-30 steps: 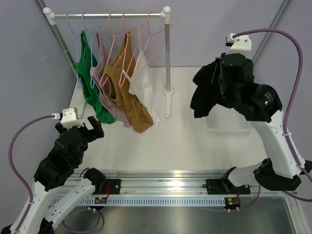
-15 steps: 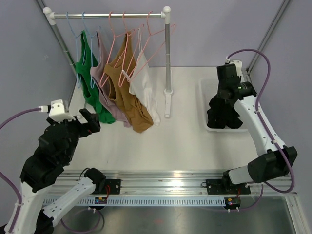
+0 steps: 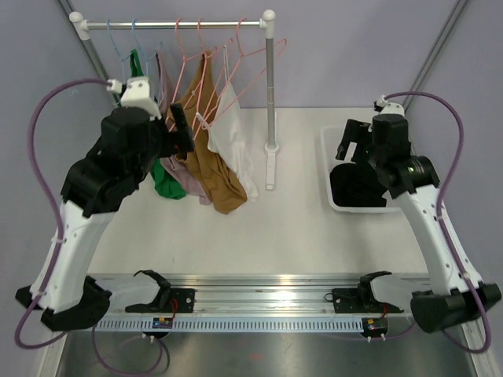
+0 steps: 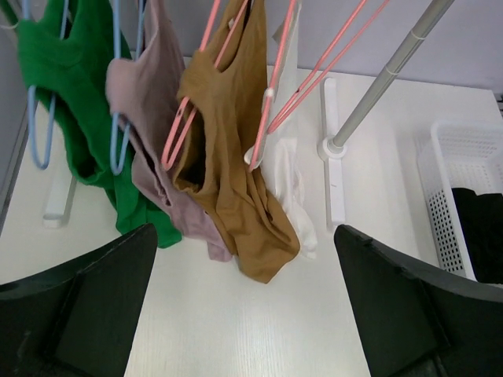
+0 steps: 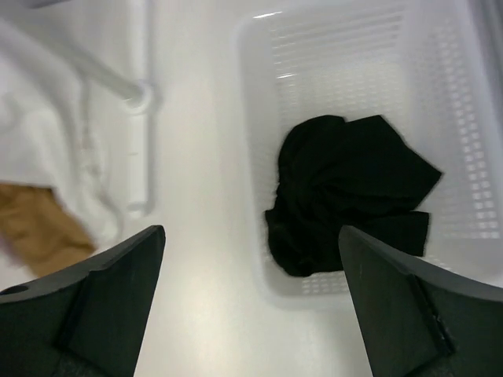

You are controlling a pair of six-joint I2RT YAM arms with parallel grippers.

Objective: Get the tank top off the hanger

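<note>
From the overhead camera I see the left pincer [image 3: 180,128] raised near the rack [image 3: 173,24], just in front of the hanging clothes. Its jaws are spread and it touches none of them. The right pincer [image 3: 350,142] hovers above the white basket [image 3: 325,166] at the right of the desk [image 3: 299,232]. The black tank top [image 3: 357,185] lies crumpled inside that basket, off any hanger.

On the left wrist camera, the left pincer [image 4: 244,232] shows both fingers [image 4: 110,275] far apart at the edges of the frame, released, with nothing between them. Beyond them hang a green tank top [image 4: 71,78] and a mauve tank top [image 4: 145,102] on blue hangers [image 4: 38,126]. Next to these are a brown tank top [image 4: 236,157] and a white tank top [image 4: 292,177] on pink hangers [image 4: 192,106]. Their hems droop down to the desk.

On the right wrist camera, the right pincer [image 5: 251,232] is fully released, its fingers [image 5: 110,283] wide apart and empty. Below it the black tank top [image 5: 346,188] sits in a heap on the basket floor, clear of both fingers.
</note>
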